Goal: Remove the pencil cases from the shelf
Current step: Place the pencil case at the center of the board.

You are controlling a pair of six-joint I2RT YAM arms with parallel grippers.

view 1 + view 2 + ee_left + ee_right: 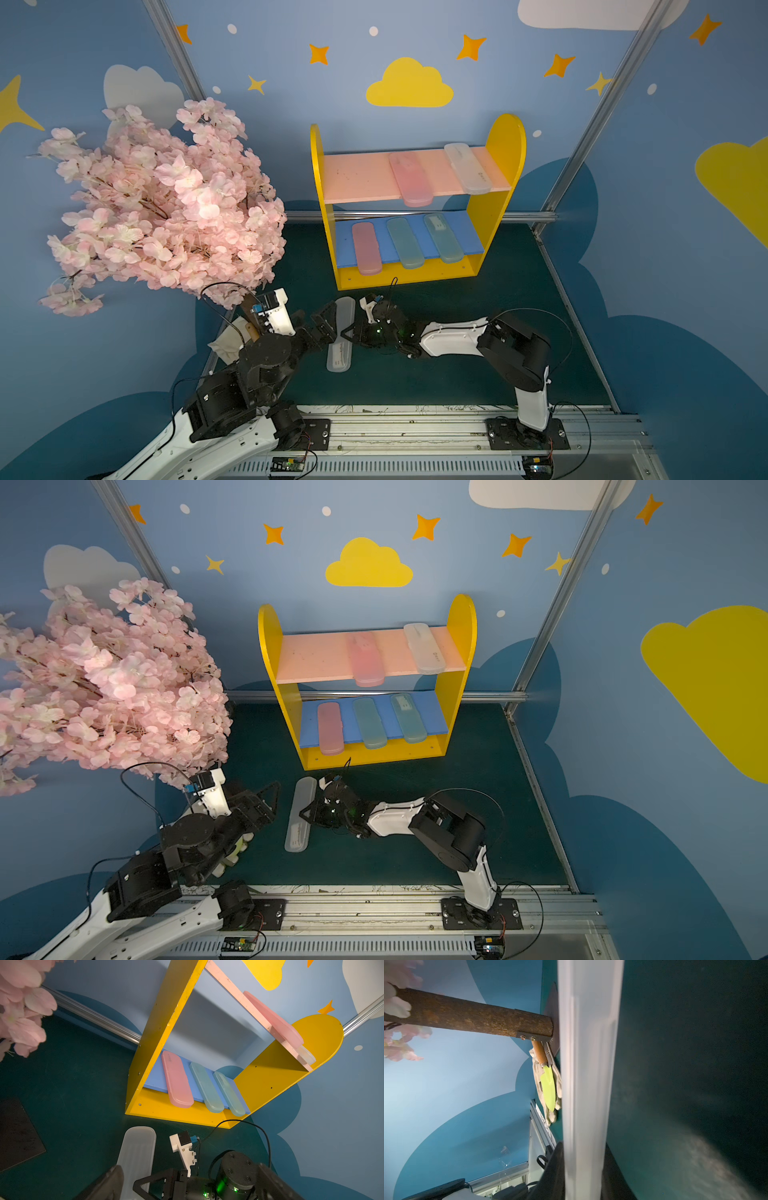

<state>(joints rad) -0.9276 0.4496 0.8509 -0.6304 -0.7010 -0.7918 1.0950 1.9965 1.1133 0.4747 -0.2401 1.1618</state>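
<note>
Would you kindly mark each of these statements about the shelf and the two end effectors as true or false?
1. The blue board of the shelf holds the lower pink case and two teal cases. True.
2. The pink board holds nothing. False: the upper pink case and the upper white case lie on it.
3. The right end effector is shut on the frosted white case that is off the shelf. True.
4. The left end effector is shut on a teal case. False: it is open and holds nothing, beside the frosted white case.
</note>
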